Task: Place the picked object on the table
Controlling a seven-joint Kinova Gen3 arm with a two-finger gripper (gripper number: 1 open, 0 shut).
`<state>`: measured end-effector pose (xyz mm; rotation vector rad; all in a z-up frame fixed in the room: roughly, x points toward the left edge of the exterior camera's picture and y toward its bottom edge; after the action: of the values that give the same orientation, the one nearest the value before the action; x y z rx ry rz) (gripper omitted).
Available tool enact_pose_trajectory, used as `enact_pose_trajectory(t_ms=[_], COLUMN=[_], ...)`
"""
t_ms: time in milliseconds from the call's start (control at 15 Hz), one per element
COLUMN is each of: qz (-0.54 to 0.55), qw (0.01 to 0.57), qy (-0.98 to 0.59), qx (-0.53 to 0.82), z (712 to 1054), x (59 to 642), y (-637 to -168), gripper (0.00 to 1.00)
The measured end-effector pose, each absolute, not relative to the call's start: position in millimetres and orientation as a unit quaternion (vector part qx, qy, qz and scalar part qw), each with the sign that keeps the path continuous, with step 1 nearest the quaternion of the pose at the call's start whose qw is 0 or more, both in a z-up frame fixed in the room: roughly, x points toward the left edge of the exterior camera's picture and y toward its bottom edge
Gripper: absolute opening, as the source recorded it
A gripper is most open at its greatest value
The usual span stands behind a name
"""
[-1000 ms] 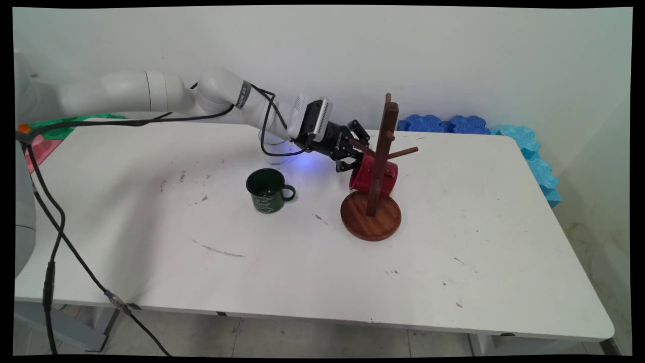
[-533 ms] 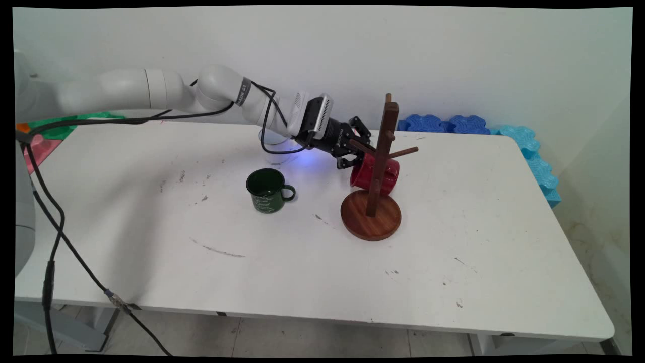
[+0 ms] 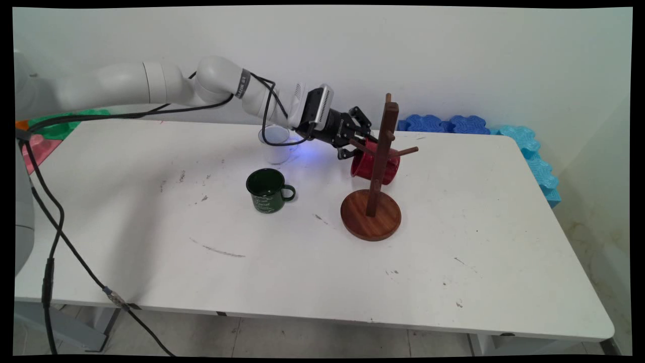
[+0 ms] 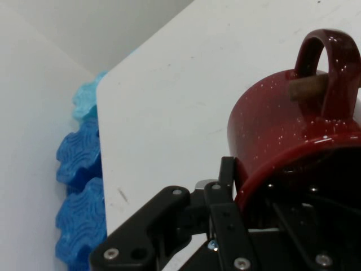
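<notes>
My gripper (image 3: pixel 356 147) is shut on the rim of a red speckled mug (image 3: pixel 376 164), held tilted on its side above the table, against the post of a wooden mug tree (image 3: pixel 384 141). The tree's round base (image 3: pixel 371 218) lies below the mug. In the hand view one finger sits outside the red mug (image 4: pixel 271 124) wall and the other inside it, gripper (image 4: pixel 246 182). The end of a wooden peg (image 4: pixel 307 89) shows within the mug's handle loop (image 4: pixel 330 42).
A dark green mug (image 3: pixel 267 190) stands upright left of the tree. A white mug (image 3: pixel 275 143) stands behind it under the arm. Blue foam pieces (image 3: pixel 443 123) line the table's far right edge. Black cables (image 3: pixel 55 232) hang at the left.
The gripper has lifted the red mug a little. The green mug and the tree have stayed put.
</notes>
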<state>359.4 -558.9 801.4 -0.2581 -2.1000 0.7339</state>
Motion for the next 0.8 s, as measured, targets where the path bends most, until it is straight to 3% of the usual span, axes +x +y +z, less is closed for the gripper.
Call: enact_pose_trajectory(t_ms=[800], qz=[0.325], qw=[0.418], qy=[-0.844], qx=[-0.081], z=[829], x=[377], y=[-579], gripper=[0.00])
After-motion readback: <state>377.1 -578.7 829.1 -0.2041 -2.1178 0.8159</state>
